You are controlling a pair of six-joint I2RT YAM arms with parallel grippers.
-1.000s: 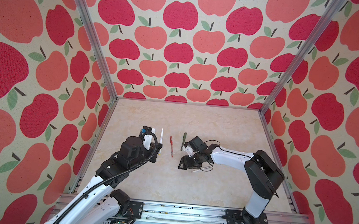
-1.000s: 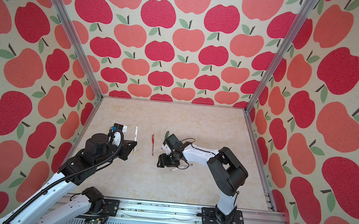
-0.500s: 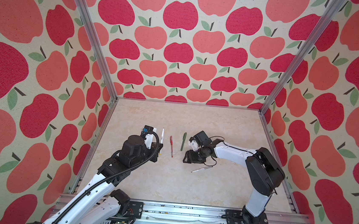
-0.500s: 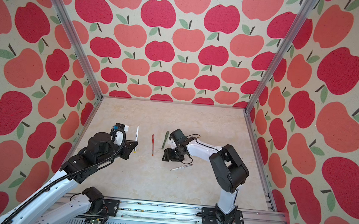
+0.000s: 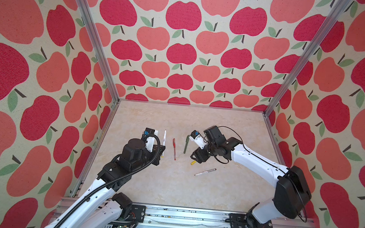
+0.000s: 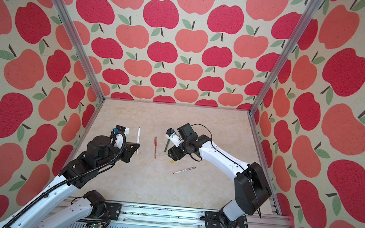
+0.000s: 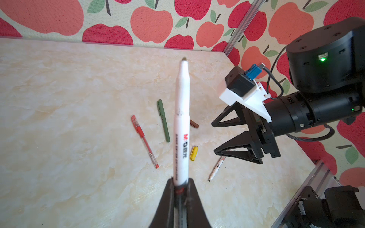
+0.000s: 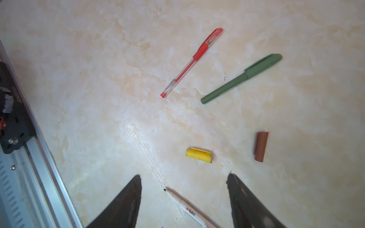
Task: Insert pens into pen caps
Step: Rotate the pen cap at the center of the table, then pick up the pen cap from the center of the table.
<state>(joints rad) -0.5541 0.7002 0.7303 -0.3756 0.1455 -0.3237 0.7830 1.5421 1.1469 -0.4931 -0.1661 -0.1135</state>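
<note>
A held pen (image 5: pixel 164 143) hangs above the desk (image 5: pixel 170 192), left of a capped pen (image 5: pixel 174 148) and a second capped pen (image 5: pixel 186 144) lying on it. Right of these lie a near cap (image 8: pixel 199 155) and, behind it, a far cap (image 8: pixel 261 146). A bare pen (image 5: pixel 205 171) lies in front of both.

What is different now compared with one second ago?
The right gripper, open, has pulled up off the yellow cap, which it hid before and which now shows near the loose white pen. Unchanged: the left gripper shut on the held white pen; the red pen and green pen.
</note>
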